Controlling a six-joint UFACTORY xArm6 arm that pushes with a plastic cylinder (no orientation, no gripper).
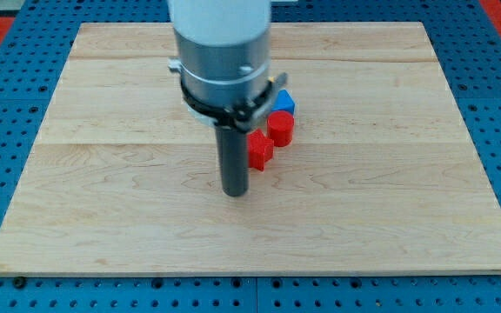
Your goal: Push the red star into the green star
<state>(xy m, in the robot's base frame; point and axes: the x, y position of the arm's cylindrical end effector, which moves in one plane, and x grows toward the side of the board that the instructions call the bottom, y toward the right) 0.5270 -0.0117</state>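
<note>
The red star [260, 149] sits near the middle of the table [103, 217], just beside a red cylinder [281, 127] with a blue block [284, 102] beyond it; no green star shows, perhaps hidden behind the arm. There is no hand, only my tip [235, 192], just left of the red star and slightly below it. This looks like the approach step: next I must find the green star, then get the tip behind the red one.

My arm [221, 52] hangs upright from the view's top, my tip [235, 192] touching the board.

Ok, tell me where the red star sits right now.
The red star sits near the board's centre, just right of my tip, with a red block up-right of it.
</note>
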